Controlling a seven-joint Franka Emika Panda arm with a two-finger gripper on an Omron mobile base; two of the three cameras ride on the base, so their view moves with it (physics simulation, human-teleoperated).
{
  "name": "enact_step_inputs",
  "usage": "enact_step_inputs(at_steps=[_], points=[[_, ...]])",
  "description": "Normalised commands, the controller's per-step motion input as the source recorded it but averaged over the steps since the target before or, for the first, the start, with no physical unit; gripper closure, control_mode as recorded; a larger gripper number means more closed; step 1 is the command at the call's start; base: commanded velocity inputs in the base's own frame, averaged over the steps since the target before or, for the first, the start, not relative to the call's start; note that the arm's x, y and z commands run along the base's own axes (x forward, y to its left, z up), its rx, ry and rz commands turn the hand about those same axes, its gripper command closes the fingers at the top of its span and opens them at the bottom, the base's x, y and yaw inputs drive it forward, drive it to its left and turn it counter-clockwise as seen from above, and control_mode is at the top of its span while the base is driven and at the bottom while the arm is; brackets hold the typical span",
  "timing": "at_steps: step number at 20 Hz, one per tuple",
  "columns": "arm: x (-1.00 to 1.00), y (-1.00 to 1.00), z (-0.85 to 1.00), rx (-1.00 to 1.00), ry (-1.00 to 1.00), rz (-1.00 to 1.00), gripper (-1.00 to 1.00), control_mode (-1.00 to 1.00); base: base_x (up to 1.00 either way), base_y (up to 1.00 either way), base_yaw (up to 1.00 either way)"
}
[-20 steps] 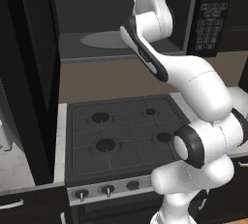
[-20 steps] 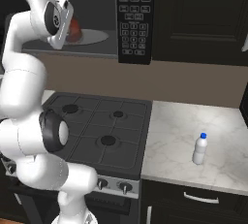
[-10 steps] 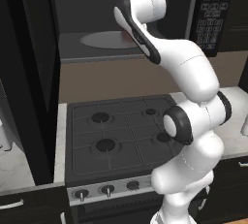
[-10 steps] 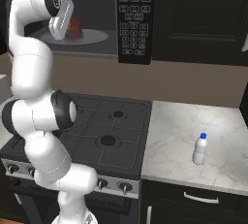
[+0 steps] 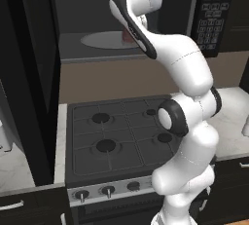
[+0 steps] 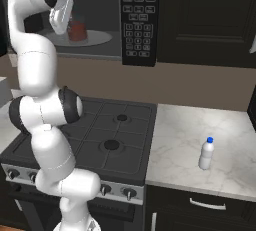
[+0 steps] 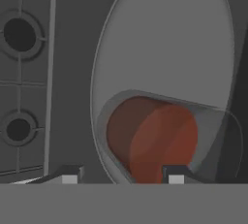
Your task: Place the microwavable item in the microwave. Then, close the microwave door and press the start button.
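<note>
Tumbler (image 7: 152, 138) with reddish-brown liquid sits on the round grey turntable plate (image 7: 164, 43) inside the microwave (image 6: 137, 20), upright, near the plate's edge; also visible in the right base view (image 6: 77, 31), half hidden by the hand.

Gripper (image 7: 121, 177): 2 fingertips (image 7: 70, 175) in view, 1 left of the glass, 1 in front of it. Jaws spread about the glass's width; can't tell if the pads actually touch it, so grip or release is unclear.

Microwave door (image 5: 36, 73) is swung wide open at the left of the left base view, black panel edge-on to the camera. Keypad panel (image 6: 139, 17) of small grey buttons sits right of the cavity.

Room: microwave hangs above a black 4-burner stove (image 5: 116, 134) with a row of front knobs (image 5: 107, 190). Beige backsplash wall (image 6: 200, 82) between them. White marble counter (image 6: 227, 145) right of the stove, with a small white bottle with blue cap (image 6: 206, 154) standing upright on it, well apart from the stove. Dark cabinets (image 6: 210, 15) right of the microwave, dark drawers with silver handles (image 6: 205, 204) under the counter.
</note>
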Motion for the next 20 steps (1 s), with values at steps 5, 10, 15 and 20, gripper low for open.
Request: enact_step_inputs(at_steps=[5,10,15,20], points=[[-0.12,0.0,0.0,-0.05,-0.1,0.07,-1.0,-1.0,0.0,0.0,0.0],[-0.81,0.0,0.0,-0.06,-0.44,0.05,-1.0,-1.0,0.0,0.0,0.0],[-1.0,0.0,-0.1,-0.08,-0.51,0.02,-1.0,-1.0,0.0,0.0,0.0],[-0.99,0.0,-0.63,-0.08,-0.31,0.0,-1.0,-1.0,0.0,0.0,0.0]])
